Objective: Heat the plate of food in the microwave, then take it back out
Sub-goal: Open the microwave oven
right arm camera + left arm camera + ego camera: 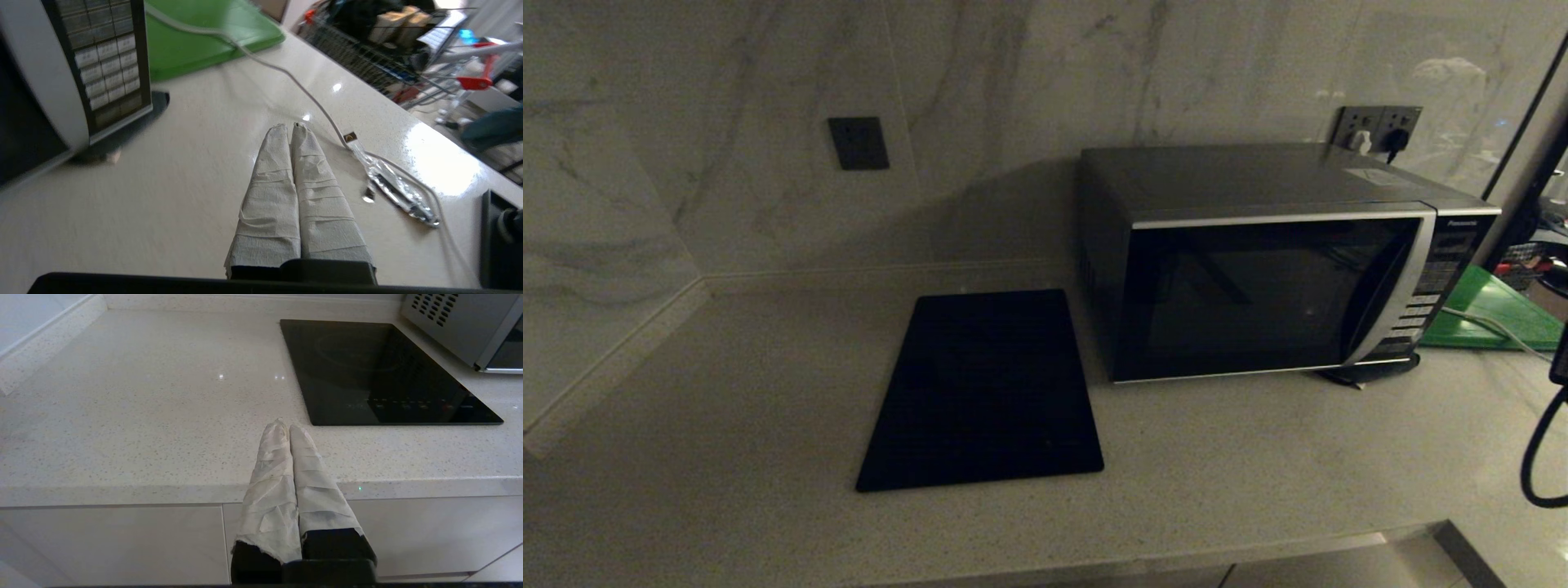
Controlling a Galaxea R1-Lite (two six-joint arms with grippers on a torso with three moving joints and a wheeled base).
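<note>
Item: microwave (1270, 286), far right of counter (727, 425), door closed; plugged at wall socket (1376, 126), hence set against back wall. Plate of food: not in view, poss. inside behind dark glass, can't tell. R gripper (291, 127): fingers pressed together, empty, over counter near-right of microwave button panel (104, 61), prob. lined up to reach it. L gripper (285, 425): closed, empty, parked at near counter edge, left of black slab (384, 371). Green board (204, 36) far right.

hidden: microwave (1274, 278) interior behind dark door | cut off: green board (1499, 314) at right edge
</note>
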